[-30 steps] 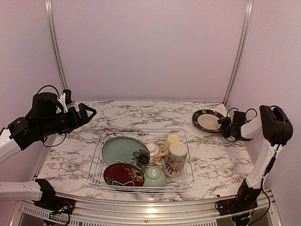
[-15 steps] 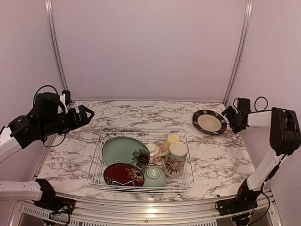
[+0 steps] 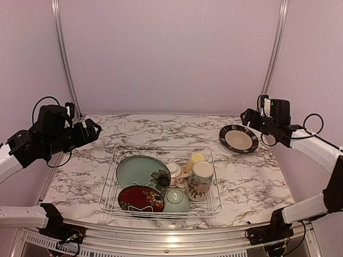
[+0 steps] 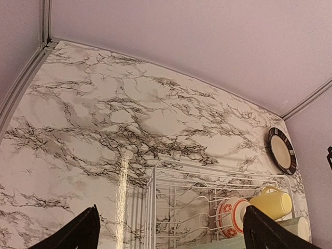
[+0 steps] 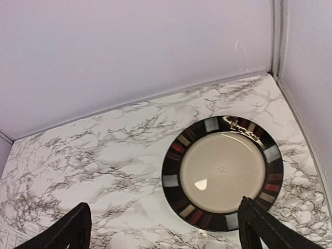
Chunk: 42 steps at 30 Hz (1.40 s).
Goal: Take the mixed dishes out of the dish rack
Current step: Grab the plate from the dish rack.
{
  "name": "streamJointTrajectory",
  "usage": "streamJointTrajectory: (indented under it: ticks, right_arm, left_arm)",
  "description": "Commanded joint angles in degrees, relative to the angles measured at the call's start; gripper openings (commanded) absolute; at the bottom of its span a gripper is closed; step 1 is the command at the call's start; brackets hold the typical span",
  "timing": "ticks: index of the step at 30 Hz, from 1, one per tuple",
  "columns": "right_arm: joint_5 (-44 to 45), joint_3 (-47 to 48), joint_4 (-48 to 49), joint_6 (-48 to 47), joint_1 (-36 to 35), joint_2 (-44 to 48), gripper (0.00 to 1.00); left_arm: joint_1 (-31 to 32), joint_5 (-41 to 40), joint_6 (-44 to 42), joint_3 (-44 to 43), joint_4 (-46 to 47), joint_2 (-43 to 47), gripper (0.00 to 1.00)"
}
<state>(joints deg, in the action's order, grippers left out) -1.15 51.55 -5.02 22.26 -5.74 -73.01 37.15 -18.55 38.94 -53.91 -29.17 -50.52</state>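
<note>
top: overhead from near edge, whole table (image 3: 161, 126) | wrists: high, tilted down | all share: striped plate (image 3: 238, 138)

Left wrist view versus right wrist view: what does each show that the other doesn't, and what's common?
Only the left wrist view: the white-and-red bowl and small yellow cup lying in the silver wire dish rack, plus the open left gripper. Only the right wrist view: red and grey blocks on the rim of the round black-rimmed cream plate, plus the open right gripper. Both: that plate, flat on the marble-patterned table, outside the rack.
</note>
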Motion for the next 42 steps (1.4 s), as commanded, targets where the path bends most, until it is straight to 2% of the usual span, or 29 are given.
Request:
streamJointTrajectory:
  ticks: [1,5,9,14,17,25,29,31,37,42]
  right_arm:
    - [-10.3,6.02,-3.15,-10.79,-8.05,0.86,0.94]
    - [-14.74,8.02,-4.28,-15.8,-18.26,0.42,0.9]
    - [-17.53,8.22,-2.16,-19.0,-29.7,0.67,0.91]
    - [-20.73,10.97,-1.53,-21.64,-39.44,-3.26,0.93]
    - [-19.15,13.36,-3.05,-25.04,-44.31,-6.92,0.92]
    - [-17.33,21.09,-7.36,-32.16,-48.77,-16.28,0.88]
    - [-17.19,22.91,-8.22,-32.59,-49.67,-19.54,0.88]
    - [-16.52,23.76,-9.04,-32.55,-50.11,-20.99,0.96]
    - [-11.94,23.53,-8.1,-32.9,-52.49,-24.54,0.98]
    - [-11.65,24.92,-8.17,-32.5,-52.71,-27.08,0.8]
  left_arm:
    - [0.21,0.07,2.05,-0.11,-2.22,0.82,0.99]
    - [0.21,0.81,2.95,0.41,-1.37,0.91,0.99]
    - [0.21,1.53,2.81,0.65,-0.6,0.27,0.99]
    - [0.21,1.32,3.0,0.31,-0.37,-1.94,0.99]
    - [0.21,1.67,3.31,0.44,0.61,-2.85,0.99]
    - [0.21,1.39,3.43,0.77,0.72,-3.38,0.99]
    - [0.21,0.44,3.97,1.13,0.21,-2.25,0.99]
    - [0.21,-0.18,4.04,1.45,0.5,-1.61,0.99]
    - [0.21,-0.36,3.96,1.6,0.48,-0.4,0.99]
    - [0.21,0.53,3.78,1.76,0.24,-0.23,0.99]
